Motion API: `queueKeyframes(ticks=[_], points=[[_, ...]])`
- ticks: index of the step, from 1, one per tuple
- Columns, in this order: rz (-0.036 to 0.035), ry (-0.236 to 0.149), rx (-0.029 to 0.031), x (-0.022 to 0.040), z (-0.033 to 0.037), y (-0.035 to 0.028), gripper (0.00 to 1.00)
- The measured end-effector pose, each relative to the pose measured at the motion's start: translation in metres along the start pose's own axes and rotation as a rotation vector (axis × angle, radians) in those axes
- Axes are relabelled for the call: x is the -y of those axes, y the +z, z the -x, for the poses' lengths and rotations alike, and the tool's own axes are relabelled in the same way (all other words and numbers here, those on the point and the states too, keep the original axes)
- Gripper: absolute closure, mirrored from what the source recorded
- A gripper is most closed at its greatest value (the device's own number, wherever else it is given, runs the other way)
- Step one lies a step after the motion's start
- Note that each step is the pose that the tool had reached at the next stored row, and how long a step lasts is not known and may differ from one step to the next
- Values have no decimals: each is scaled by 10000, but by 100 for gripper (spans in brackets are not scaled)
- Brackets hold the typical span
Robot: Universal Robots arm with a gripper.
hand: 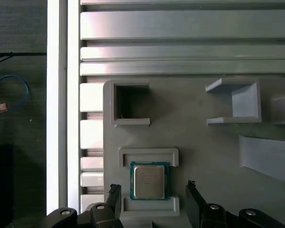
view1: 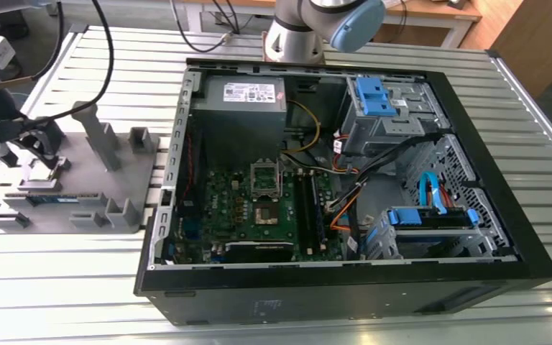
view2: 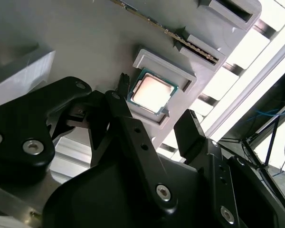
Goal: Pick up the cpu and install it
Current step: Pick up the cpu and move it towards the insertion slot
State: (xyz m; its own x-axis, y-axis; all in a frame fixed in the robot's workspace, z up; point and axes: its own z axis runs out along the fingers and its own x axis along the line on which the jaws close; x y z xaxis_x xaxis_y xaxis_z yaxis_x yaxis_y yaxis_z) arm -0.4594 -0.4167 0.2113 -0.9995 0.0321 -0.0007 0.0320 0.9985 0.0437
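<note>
the claw (hand: pixel 152 186) hangs spread over the cpu (hand: pixel 149 181), one of its black fingers (hand: pixel 115 198) off each of two opposite chip edges, apart from them with bare plate between. the cpu lies flat in a shallow cradle (hand: pixel 148 156) on the grey fixture plate (hand: pixel 199 142). low cradle walls bound its other two edges. the first wrist view adds an empty square pocket (hand: pixel 131 105) near the plate's rim and the slatted table (hand: pixel 180 38) beyond. the second wrist view gives the claw (view2: pixel 155 97) and cpu (view2: pixel 152 92) obliquely. in the exterior view the plate (view1: pixel 75 169) sits at the exterior view's left, close beside the open computer case (view1: pixel 506 248), whose motherboard socket (view1: pixel 264 188) lies uncovered.
</note>
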Motion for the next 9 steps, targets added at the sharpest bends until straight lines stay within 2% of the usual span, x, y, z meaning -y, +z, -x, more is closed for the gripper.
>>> queueKeyframes(ticks=[4,9], points=[[1,-45,45,-24,-1,46,36],[2,-57,73,-43,-1,95,36]])
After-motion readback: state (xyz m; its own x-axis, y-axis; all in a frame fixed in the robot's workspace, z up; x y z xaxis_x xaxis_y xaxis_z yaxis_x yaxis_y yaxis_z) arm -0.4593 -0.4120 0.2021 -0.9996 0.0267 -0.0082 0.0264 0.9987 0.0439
